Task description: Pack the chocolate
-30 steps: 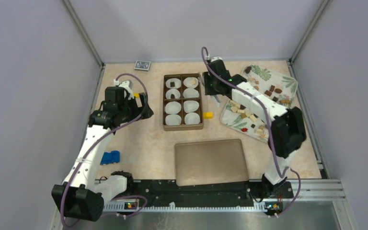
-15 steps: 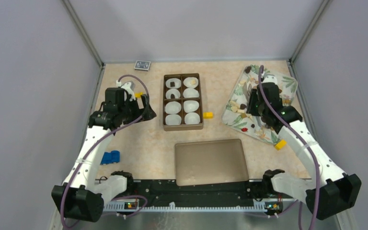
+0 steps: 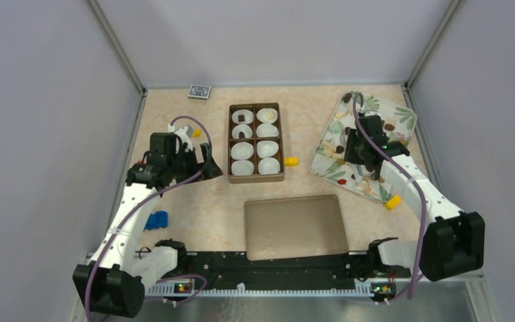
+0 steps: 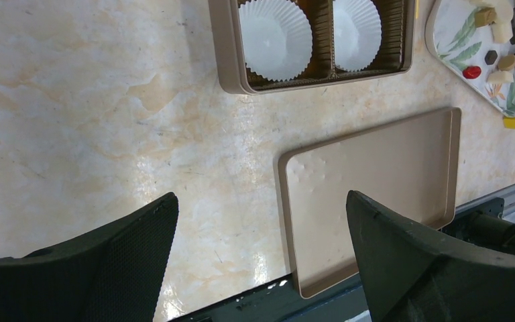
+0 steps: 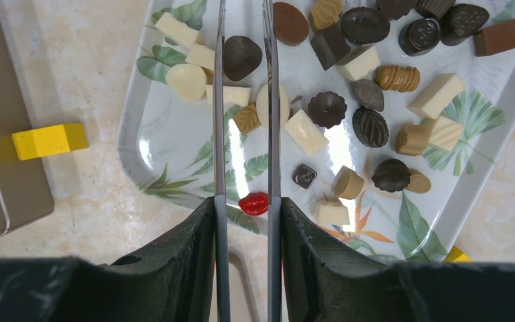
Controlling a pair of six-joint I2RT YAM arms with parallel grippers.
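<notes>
The chocolate (image 5: 369,127) is several small dark, brown and cream pieces on a leaf-print tray (image 5: 141,144); the tray also shows in the top view (image 3: 402,117). My right gripper (image 5: 245,201) is shut on grey metal tongs (image 5: 219,100). Their two blades stand slightly apart over the tray, with a dark piece (image 5: 241,57) seen between them. In the top view my right gripper (image 3: 362,151) is over the tray. The brown box (image 3: 230,144) holds white paper cups; the two far cups hold a piece each. My left gripper (image 4: 261,201) is open and empty, left of the box (image 3: 208,164).
The flat brown lid (image 3: 295,227) lies near the front edge. Yellow blocks sit beside the box (image 3: 291,161), by the tray's near corner (image 3: 393,202) and behind the left arm (image 3: 196,133). A blue object (image 3: 155,220) lies at the left, a card pack (image 3: 199,91) at the back.
My right arm swung from the box's far right corner over to the tray and is still moving there with the tongs. My left arm shifted slightly nearer and to the right.
</notes>
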